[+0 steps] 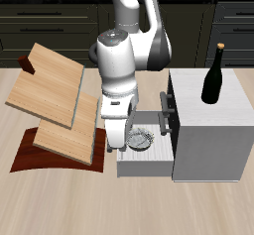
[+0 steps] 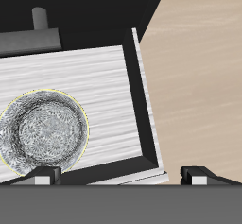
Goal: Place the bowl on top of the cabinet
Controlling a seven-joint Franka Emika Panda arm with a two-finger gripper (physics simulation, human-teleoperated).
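The bowl (image 1: pixel 143 140), small, white with a grey speckled inside, lies in the pulled-out drawer (image 1: pixel 147 166) of the white-grey cabinet (image 1: pixel 233 108). In the wrist view the bowl (image 2: pixel 43 133) rests on the drawer's pale striped floor (image 2: pixel 104 81). My gripper (image 1: pixel 123 143) hangs just above the drawer's outer end, beside the bowl. In the wrist view the gripper (image 2: pixel 118 176) is open and empty, with one fingertip (image 2: pixel 43 177) close to the bowl's rim and the other past the drawer's edge.
A black bottle (image 1: pixel 213 73) stands on the cabinet's top near its middle. Tilted wooden boards (image 1: pixel 50 95) on a dark stand lie on the other side of my arm. Bare wooden table (image 2: pixel 198 67) borders the drawer.
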